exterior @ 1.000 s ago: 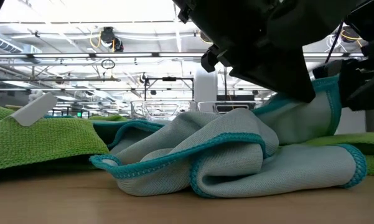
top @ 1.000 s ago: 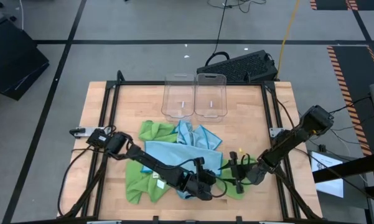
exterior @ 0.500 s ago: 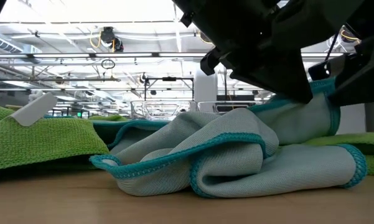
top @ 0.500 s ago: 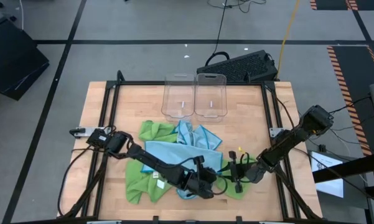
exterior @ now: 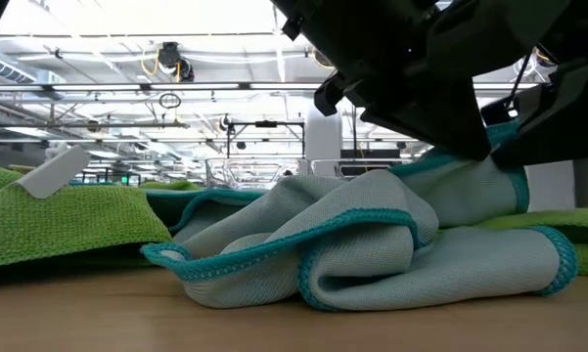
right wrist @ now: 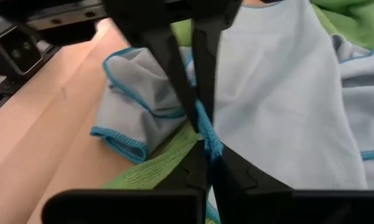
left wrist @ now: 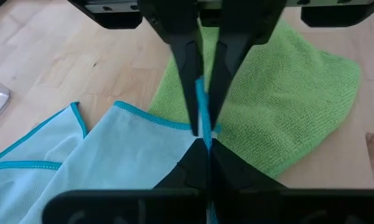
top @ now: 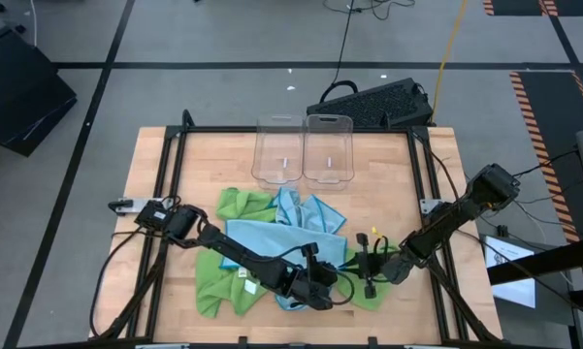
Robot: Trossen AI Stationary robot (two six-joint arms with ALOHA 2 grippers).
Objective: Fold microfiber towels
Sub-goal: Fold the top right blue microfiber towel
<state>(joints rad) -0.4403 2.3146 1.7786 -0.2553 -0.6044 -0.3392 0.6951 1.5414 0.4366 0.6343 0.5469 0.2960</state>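
A pile of lime green and light blue microfiber towels (top: 272, 233) lies on the near half of the wooden table (top: 388, 184). One light blue towel with a teal hem (exterior: 372, 244) lies crumpled at the table's near edge, and part of it rises toward both grippers. My left gripper (top: 322, 284) is shut on its hem, over the near middle. My right gripper (top: 367, 273) is shut on the same hem, just right of the left one. A green towel (left wrist: 286, 93) lies under and beside the blue one. My left gripper pinches the light blue towel's teal hem (left wrist: 203, 106) between its two fingers, with the edge running along the fingers. The cloth below the hold spreads down onto the table and the green towel. My right gripper pinches the same towel's teal hem (right wrist: 209, 138) between its two fingers. The cloth fans out from the hold, slack, and its crumpled part (right wrist: 137, 106) rests on the table and the green towel.
Two clear plastic bins (top: 304, 150) stand side by side at the far middle of the table. A green towel with a white tag (exterior: 59, 220) lies at the near left. Bare wood shows at the far left and far right of the table.
My right gripper has closed on the raised part of the blue towel. The rest of the towel lies as before.
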